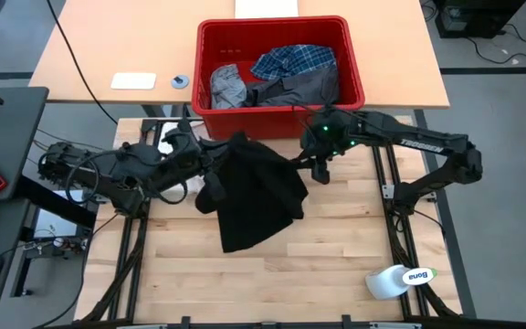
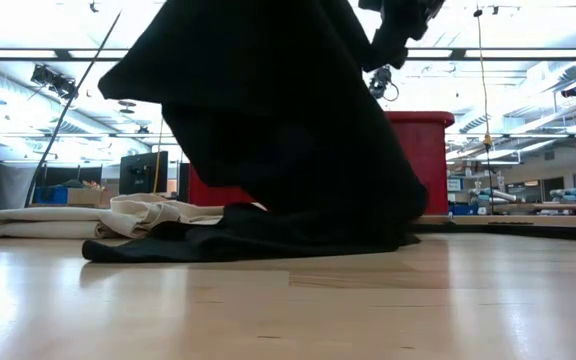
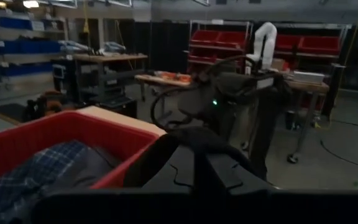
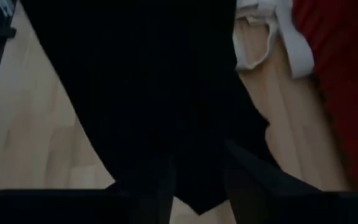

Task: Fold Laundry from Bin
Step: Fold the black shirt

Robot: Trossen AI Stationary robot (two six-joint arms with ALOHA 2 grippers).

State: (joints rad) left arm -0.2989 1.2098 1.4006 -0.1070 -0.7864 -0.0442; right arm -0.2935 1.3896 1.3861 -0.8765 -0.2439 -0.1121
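Between my left claw (image 1: 210, 164) and right claw (image 1: 310, 164), the left clenched on it and the right opening, the black garment (image 1: 256, 196) hangs to spread above the counter (image 1: 336, 265).

Two dark arms, the right arm (image 1: 400, 139) lettered white with a green light, the left arm (image 1: 108, 169) cable-draped.

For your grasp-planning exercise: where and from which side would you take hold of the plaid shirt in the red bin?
Grip the raised crumpled fold of the plaid shirt, probably coming straight down from above: it lies topmost in the red bin, whose walls block side approaches, with grey garments beside it.
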